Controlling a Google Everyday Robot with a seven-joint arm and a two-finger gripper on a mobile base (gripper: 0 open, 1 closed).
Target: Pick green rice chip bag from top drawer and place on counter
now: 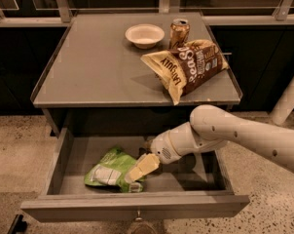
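The green rice chip bag [110, 168] lies flat in the open top drawer [137, 206], left of centre, white label patch up. My gripper [136, 172] reaches into the drawer from the right, its cream fingers [143, 165] lying on the bag's right edge. The white arm [234, 135] comes in from the right under the counter's front edge. The counter [98, 67] is the grey tabletop above the drawer.
On the counter stand a white bowl [144, 35], a soda can [179, 32] and a large brown-and-cream chip bag [186, 67] at the right front. The drawer knob [137, 218] is at the front centre. Speckled floor surrounds the unit.
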